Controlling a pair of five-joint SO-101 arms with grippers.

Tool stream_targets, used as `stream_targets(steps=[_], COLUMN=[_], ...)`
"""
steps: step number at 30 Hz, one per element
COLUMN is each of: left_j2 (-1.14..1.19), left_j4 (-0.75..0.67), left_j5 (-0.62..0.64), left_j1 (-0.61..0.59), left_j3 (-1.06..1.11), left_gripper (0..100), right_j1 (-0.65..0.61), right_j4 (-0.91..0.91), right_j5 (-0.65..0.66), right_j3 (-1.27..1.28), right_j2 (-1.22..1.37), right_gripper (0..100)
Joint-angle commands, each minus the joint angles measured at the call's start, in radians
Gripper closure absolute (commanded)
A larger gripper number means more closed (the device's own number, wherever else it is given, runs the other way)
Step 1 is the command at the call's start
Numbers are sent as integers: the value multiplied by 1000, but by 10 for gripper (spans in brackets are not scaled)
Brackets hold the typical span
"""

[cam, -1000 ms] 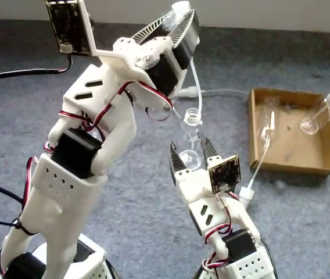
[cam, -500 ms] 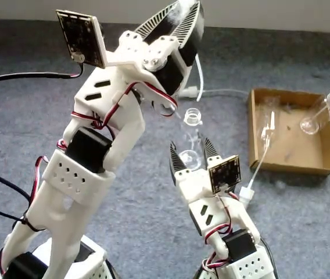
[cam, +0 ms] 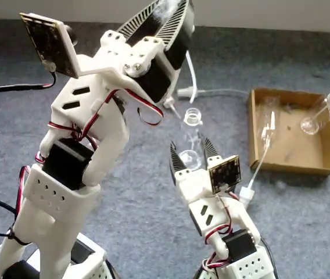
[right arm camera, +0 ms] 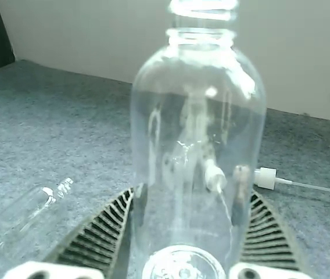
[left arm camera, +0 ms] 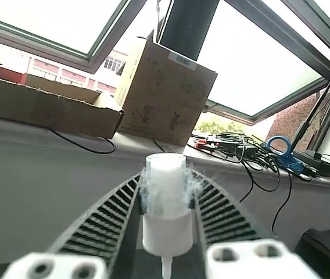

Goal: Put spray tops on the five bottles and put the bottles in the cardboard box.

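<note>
My left gripper (cam: 176, 9), at the top centre of the high view, is clamped on a white spray top (left arm camera: 166, 200), whose tube hangs beneath; my right gripper (cam: 193, 154), mid-frame, is closed about the base of an upright clear bottle (cam: 192, 132), its neck uncapped, lower in frame than that top and apart from it; the cardboard box (cam: 252, 125) lies at right on grey carpet (cam: 136, 192), holding a capped bottle (cam: 322, 113).

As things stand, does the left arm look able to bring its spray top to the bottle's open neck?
Probably yes. The right gripper holds the bottle upright, neck uncovered, and the left gripper holds the spray top raised nearby, with nothing between them.
</note>
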Motion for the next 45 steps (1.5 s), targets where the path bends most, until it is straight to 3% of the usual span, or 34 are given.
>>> stream_targets(steps=[1, 27, 36, 45], left_j2=[-30, -33, -35, -171], left_j4=[17, 17, 20, 15], left_j5=[-6, -6, -14, -14], left_j1=[25, 27, 150, 157], left_j3=[-47, 196, 331, 512], left_gripper=[995, 995, 995, 995], right_j1=[-7, -5, -5, -4], right_j4=[2, 2, 2, 2], right_j5=[0, 0, 0, 0], right_j3=[173, 173, 173, 173], right_j2=[-2, -2, -2, -5], right_gripper=[810, 810, 810, 810])
